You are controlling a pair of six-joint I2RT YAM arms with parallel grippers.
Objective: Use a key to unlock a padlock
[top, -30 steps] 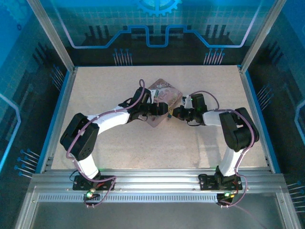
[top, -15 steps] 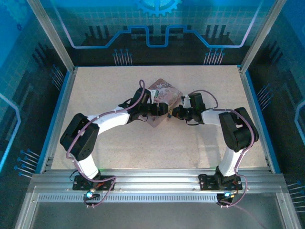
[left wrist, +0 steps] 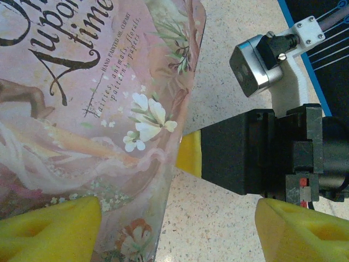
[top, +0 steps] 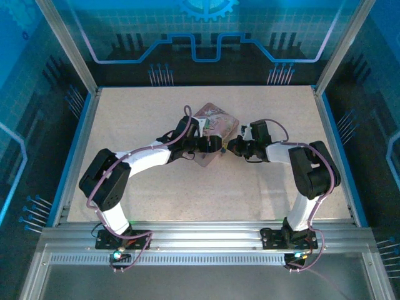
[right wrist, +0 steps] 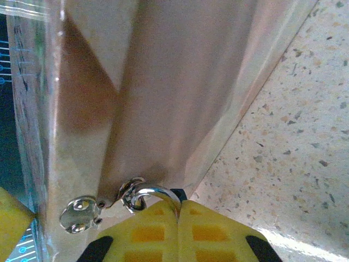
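Observation:
The padlock (right wrist: 156,192) hangs by its silvery shackle from a small ring (right wrist: 130,195) on the side of the pink picture tin (right wrist: 163,82); a sliver of its blue body shows at the pads. My right gripper (right wrist: 178,204) is shut on the padlock, yellow pads pressed together over the body. From above, that right gripper (top: 232,146) sits at the middle of the tin's (top: 215,122) near right side. My left gripper (left wrist: 174,224) is open, one finger over the tin's lid (left wrist: 92,98) and the other over bare table, facing the right gripper (left wrist: 245,147). The key is out of view.
A metal latch plate (right wrist: 79,214) is riveted to the tin next to the ring. The speckled table (top: 187,194) lies open in front of the arms, bounded by blue rails (top: 74,156) and the cage's posts.
Both grippers have shifted very slightly at the tin's near right side. The right gripper's hold on the padlock and the left gripper's opening are the same.

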